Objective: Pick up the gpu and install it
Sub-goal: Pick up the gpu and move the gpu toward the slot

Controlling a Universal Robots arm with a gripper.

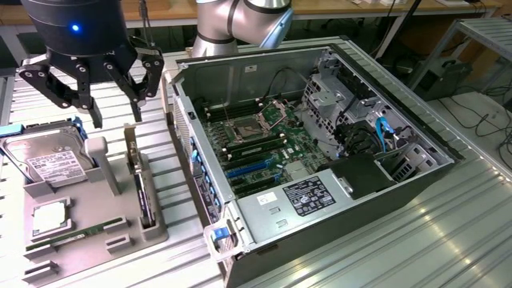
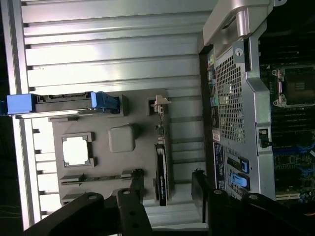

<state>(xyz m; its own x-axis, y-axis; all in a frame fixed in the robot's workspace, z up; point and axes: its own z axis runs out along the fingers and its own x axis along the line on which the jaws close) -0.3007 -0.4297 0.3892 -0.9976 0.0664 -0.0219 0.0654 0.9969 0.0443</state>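
- Closest up, my claw [image 2: 167,183] hangs with jaws apart, holding nothing
- gpu [image 2: 161,169] stands on edge in the grey holder tray [image 2: 103,164] right beneath me, long axis parallel to the computer case [image 2: 231,93], flat faces toward my jaws
- Ribbed metal table [image 2: 108,54] underneath; case wall just beside, so room looks tight there

exterior cam: high, angled down, mid-range on open pc case [image 1: 240,66] and parts tray [image 1: 84,201] on desk [image 1: 432,240]. wrist cam: straight down past end effector [image 2: 167,179], close over tray. shared: tray, case's near wall.
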